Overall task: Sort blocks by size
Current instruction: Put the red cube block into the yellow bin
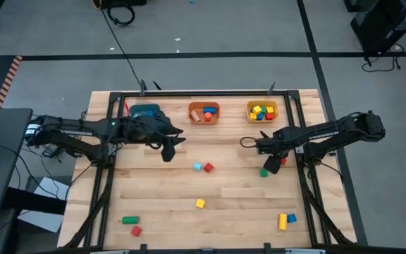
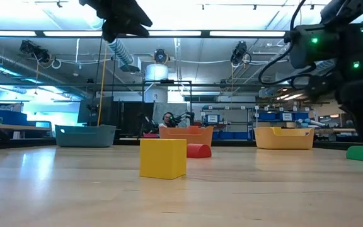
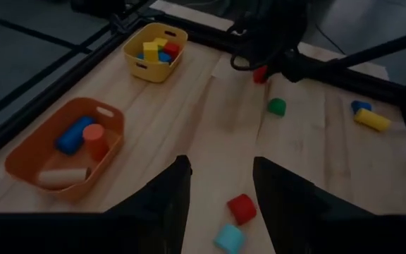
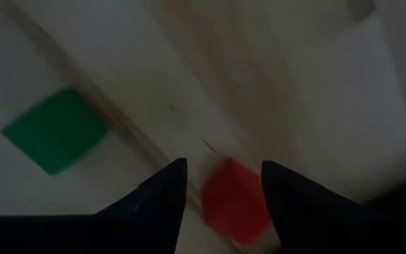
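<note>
Two loose blocks sit by the right gripper [image 4: 220, 187]: a red block [image 4: 235, 201] between its parted jaws, not yet clamped, and a green block [image 4: 53, 130] just beside; an off-centre close could nudge red away. Left gripper [image 3: 217, 190] hovers near the orange bin [image 3: 20, 166], jaws apart, empty

Grey floor [image 1: 210, 42] with dark tape lines surrounds the wooden table [image 1: 161, 187]. A black cable [image 1: 122, 42] trails across it. Beyond the far edge, ceiling strip lights [image 2: 244, 33], ducts [image 2: 121, 53] and shelving [image 2: 232, 120].
</note>
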Controlling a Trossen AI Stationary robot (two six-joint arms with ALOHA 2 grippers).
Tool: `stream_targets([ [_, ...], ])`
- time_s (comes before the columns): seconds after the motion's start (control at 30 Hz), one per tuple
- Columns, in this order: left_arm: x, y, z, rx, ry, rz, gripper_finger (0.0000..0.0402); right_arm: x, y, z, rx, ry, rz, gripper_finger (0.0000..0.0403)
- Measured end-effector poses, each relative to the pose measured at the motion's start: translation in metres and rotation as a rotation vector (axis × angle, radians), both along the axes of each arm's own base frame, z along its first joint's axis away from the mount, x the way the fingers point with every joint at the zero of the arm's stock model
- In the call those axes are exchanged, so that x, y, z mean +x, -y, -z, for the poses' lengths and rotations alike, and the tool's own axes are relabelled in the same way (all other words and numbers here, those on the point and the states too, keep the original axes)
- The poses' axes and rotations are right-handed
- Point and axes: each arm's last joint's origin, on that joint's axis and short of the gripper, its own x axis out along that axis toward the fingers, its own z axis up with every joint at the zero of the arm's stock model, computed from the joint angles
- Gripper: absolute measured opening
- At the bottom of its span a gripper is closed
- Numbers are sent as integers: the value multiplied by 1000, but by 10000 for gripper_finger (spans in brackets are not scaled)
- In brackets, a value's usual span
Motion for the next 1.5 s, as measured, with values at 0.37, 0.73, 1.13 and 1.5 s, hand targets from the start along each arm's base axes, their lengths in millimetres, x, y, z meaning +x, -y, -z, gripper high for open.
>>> stream_targets([
  [0.37, 7, 0, -3, 5, 58, -7, 163, -5, 12, -3, -37, -48, 141, 241],
  [0.73, 8, 0, -1, 5, 49, -7, 163, -14, 12, 22, 79, -27, 295, 315],
  [1.13, 8, -2, -1, 22, 49, -43, 163, -19, 8, 27, 134, -61, 302, 219],
  [1.5, 8, -2, -1, 26, 50, -52, 163, -8, 10, 16, 141, -7, 291, 193],
])
